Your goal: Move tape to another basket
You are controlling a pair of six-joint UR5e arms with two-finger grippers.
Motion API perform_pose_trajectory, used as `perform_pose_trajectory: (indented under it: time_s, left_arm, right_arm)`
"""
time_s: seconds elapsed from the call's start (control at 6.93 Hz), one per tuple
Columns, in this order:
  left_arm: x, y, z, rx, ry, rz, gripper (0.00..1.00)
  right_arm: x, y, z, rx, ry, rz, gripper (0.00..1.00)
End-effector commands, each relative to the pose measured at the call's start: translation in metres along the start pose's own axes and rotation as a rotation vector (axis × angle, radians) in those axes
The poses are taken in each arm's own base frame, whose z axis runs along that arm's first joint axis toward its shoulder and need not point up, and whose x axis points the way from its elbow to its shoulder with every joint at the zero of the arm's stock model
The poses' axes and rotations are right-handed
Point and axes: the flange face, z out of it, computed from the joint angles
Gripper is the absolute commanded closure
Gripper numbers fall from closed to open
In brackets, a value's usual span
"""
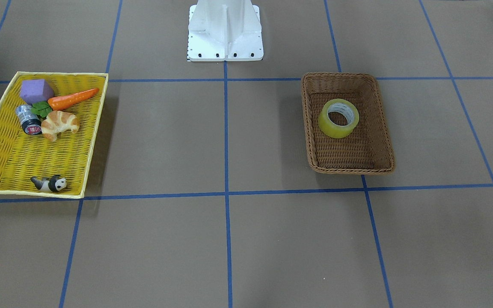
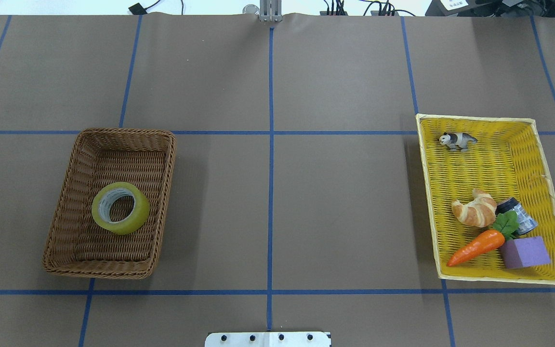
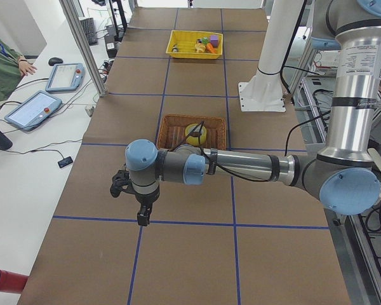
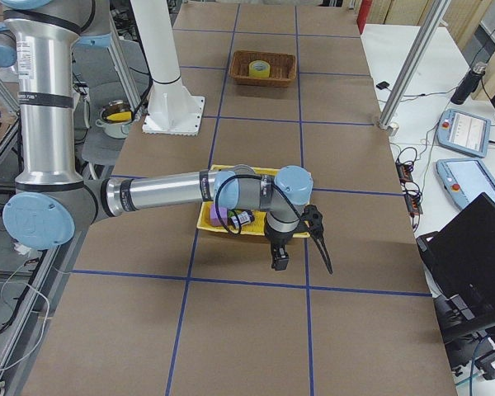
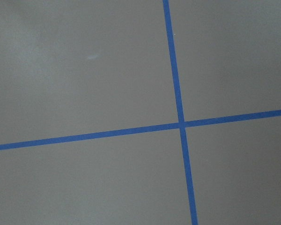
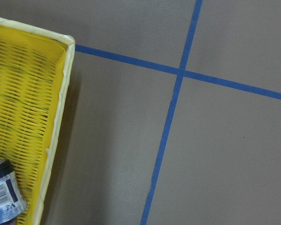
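The yellow tape roll (image 1: 338, 118) lies on its side inside the brown wicker basket (image 1: 340, 76), toward its middle. Both also show in the overhead view, the tape (image 2: 120, 208) and the basket (image 2: 128, 131). My left gripper (image 3: 140, 213) shows only in the exterior left view, hanging over bare table well short of the basket (image 3: 192, 117); I cannot tell if it is open or shut. My right gripper (image 4: 304, 262) shows only in the exterior right view, just past the near edge of the yellow tray; I cannot tell its state either. Neither wrist view shows fingers.
The shallow yellow tray (image 2: 427, 193) on the robot's right holds a croissant (image 2: 475, 208), a carrot (image 2: 475, 247), a purple block (image 2: 525, 252), a black-capped bottle (image 2: 518, 215) and a panda figure (image 2: 458, 140). The white robot base (image 1: 225, 34) stands at the table's edge. Blue tape lines grid the table.
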Motion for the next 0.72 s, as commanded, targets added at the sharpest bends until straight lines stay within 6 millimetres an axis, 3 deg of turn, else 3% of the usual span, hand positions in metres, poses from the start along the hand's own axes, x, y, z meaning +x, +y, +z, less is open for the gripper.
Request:
perform_pose_trajectory:
  time_s: [0.0,0.58]
  left_arm:
    - [0.0005,0.0003,0.0009,-0.001,0.001,0.002,0.01]
    - [-0.0012,0.0007,0.0015,-0.003,0.0,-0.001,0.01]
  right_arm:
    - [0.0013,0.0007,-0.0016,0.004,-0.005,0.005,0.0]
    - [0.0004,0.0,-0.0025,0.007,-0.016,0.004,0.0]
